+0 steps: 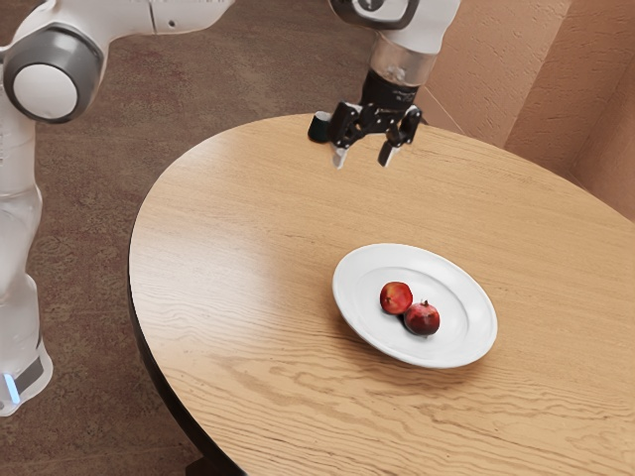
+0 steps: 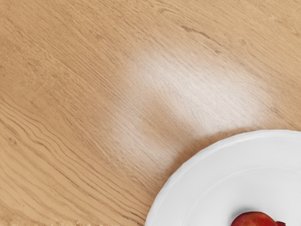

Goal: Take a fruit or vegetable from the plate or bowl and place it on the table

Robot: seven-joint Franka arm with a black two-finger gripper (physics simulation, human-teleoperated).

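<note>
Pomegranate [image 1: 422, 318] and red fruit [image 1: 396, 297] are candidates: the surface [image 1: 228, 248] bears the plate [image 1: 468, 332], the tool [image 1: 363, 159] hangs open and empty, raised clear of the plate, likely for free approach, and both sit within the plate's rim, presumably against rolling.

The arm [image 1: 18, 149] is cased in smooth white, crossed by thin seams. A round white cap [image 1: 47, 91] is ringed in dark grey; lower down, the shell is marked by a grey band [image 1: 35, 373] and a pale-blue lit strip [image 1: 11, 388]. Below the white wrist [image 1: 427, 30], a beige-grey collar [image 1: 404, 64] is seen. The end effector [image 1: 364, 161] is built of black, angular links, finished with pale tips [image 1: 339, 157].
</note>
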